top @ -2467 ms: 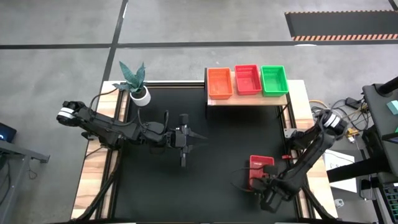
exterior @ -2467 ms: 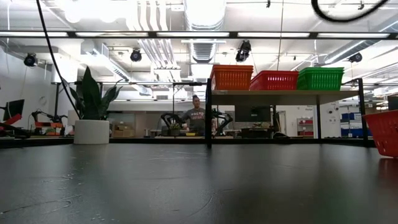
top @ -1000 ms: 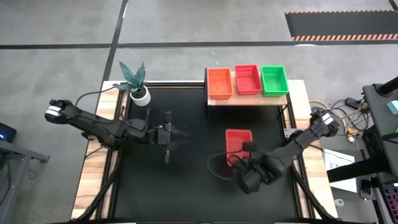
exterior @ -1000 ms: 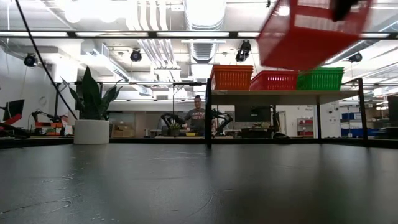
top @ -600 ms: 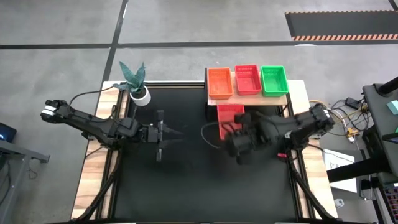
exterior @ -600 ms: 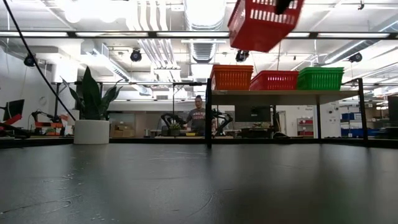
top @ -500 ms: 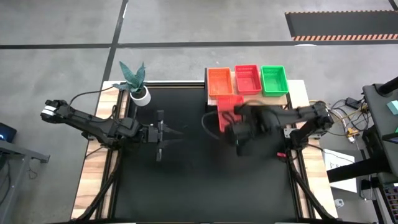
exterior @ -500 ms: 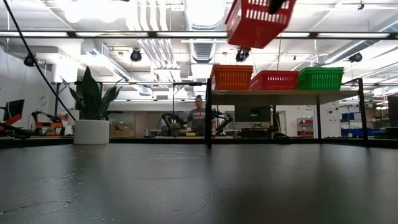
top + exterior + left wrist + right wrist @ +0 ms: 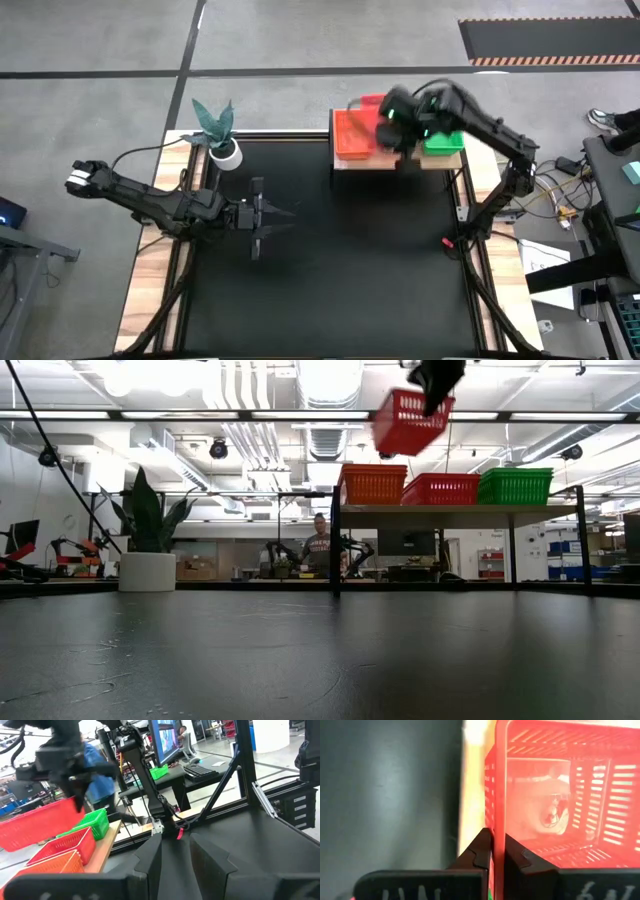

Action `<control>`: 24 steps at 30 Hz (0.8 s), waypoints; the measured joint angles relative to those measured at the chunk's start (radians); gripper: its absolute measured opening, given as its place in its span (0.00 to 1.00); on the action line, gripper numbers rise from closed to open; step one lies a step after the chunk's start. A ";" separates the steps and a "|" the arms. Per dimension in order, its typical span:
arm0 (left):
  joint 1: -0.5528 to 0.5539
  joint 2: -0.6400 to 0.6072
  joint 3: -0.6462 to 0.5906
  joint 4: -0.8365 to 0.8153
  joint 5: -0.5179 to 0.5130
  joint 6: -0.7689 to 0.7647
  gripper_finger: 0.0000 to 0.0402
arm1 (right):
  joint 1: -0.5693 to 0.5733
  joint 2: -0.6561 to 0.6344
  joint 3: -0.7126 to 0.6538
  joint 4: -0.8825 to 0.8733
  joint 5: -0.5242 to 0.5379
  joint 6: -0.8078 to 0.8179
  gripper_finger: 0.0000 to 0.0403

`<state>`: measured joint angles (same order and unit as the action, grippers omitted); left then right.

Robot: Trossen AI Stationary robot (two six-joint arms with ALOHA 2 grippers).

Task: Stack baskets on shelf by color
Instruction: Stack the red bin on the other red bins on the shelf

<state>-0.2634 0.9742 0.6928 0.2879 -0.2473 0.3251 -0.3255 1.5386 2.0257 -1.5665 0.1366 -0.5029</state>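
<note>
So right gripper [image 9: 498, 851] pinches a red plastic mesh basket's [image 9: 410, 422] wall above the wooden shelf [image 9: 340, 160]; left gripper [image 9: 176, 851] fingers slightly spread.

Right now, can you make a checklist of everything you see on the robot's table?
Surface: black tabletop, bare in the middle.
Job's things: orange basket, red basket and green basket on the shelf; another red basket held in the air above it.
Clutter: white plant pot at a far corner.
Grippers: right gripper shut on the lifted basket's wall; left gripper high over the table, holding nothing.
Cables: cables beside the table.
Surroundings: a person far behind.
</note>
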 joint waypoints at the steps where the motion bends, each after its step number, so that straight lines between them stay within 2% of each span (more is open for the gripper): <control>1: 0.000 0.000 0.000 0.000 0.000 0.000 0.21 | -0.051 -0.004 -0.003 0.001 -0.020 -0.018 0.02; 6: 0.000 0.000 0.000 0.001 0.000 0.027 0.21 | -0.267 -0.012 -0.034 0.002 -0.146 -0.089 0.02; 9: 0.000 -0.003 0.000 0.001 0.000 0.031 0.21 | -0.339 -0.012 -0.064 0.007 -0.200 -0.114 0.02; 15: 0.000 -0.011 0.000 0.001 0.000 0.057 0.21 | -0.380 -0.014 -0.139 0.016 -0.203 -0.143 0.02; 24: 0.000 -0.013 0.000 0.002 0.000 0.077 0.21 | -0.380 -0.014 -0.251 0.066 -0.134 -0.154 0.02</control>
<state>-0.2634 0.9611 0.6930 0.2897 -0.2474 0.4019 -0.7059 1.5242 1.7743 -1.5000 0.0026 -0.6573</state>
